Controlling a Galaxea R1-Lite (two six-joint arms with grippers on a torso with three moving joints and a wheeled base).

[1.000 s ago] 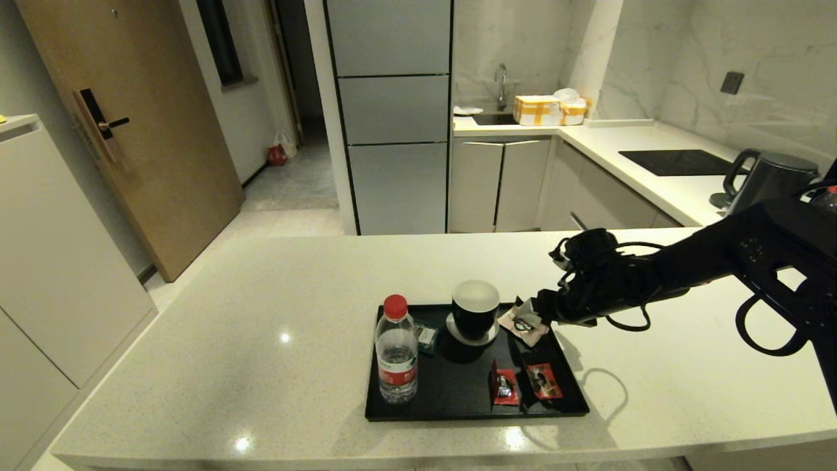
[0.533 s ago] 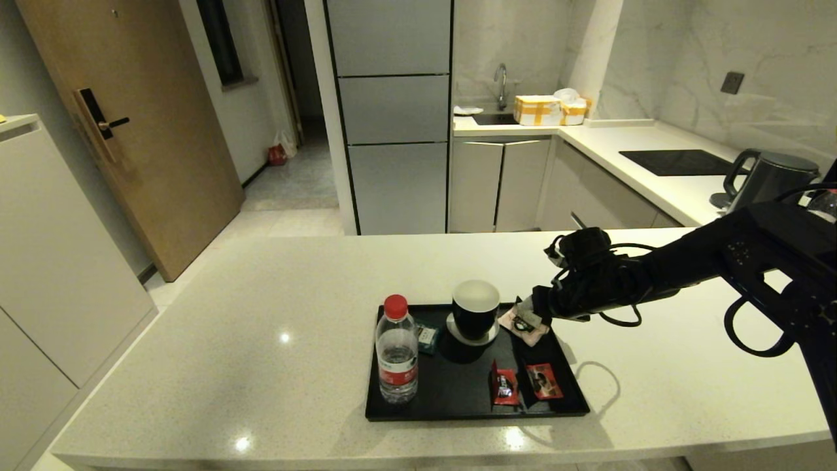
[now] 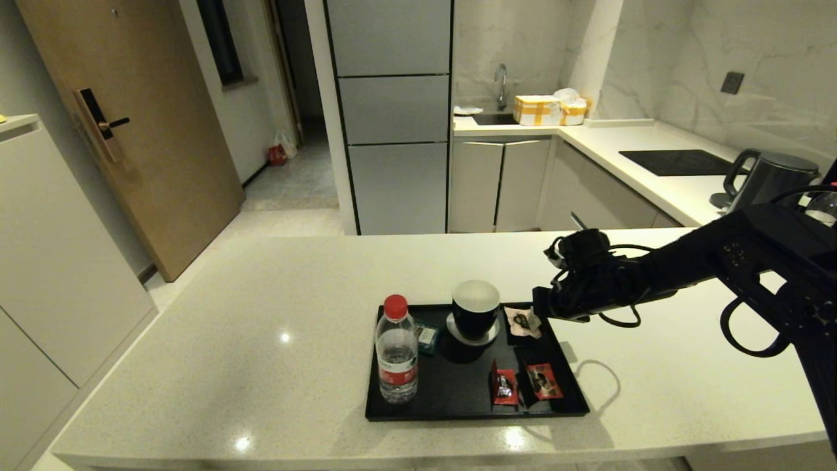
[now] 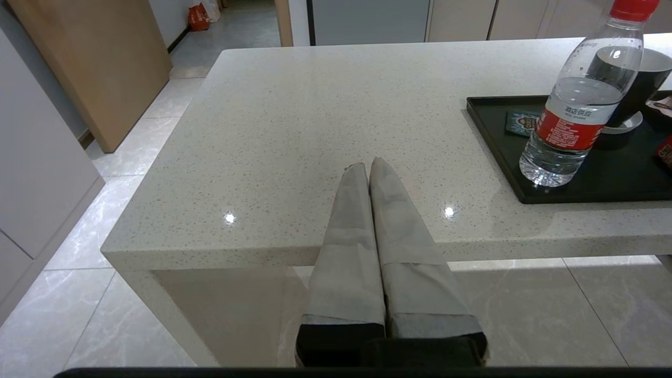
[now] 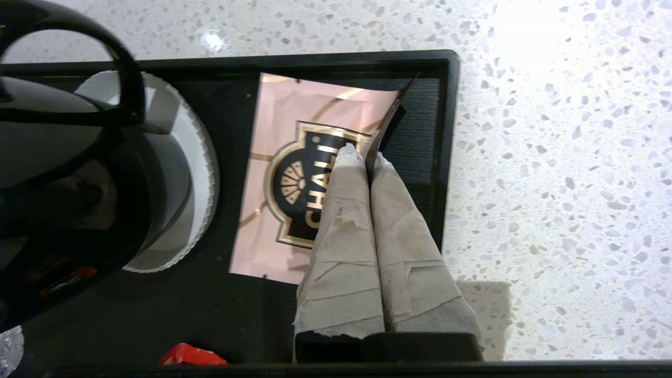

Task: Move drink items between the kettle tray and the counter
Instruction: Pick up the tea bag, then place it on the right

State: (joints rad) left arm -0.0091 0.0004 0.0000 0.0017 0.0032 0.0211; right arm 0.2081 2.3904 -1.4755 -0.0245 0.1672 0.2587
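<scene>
Black kettle tray [image 3: 392, 409] sits on the off-white counter [image 3: 261, 327]. My right gripper [image 3: 537, 313] is over the tray's far right corner, fingers [image 5: 341, 210] pinched together on the black edge of the pale beige sachet [image 3: 521, 323], just beside the black cup [image 3: 475, 309]. Water bottle [image 3: 396, 350] stands upright at the tray's left end. 2 red sachets [image 3: 523, 383] lie near the front right. My left gripper [image 4: 370, 167] is parked off the counter's near edge, fingers together, holding nothing.
</scene>
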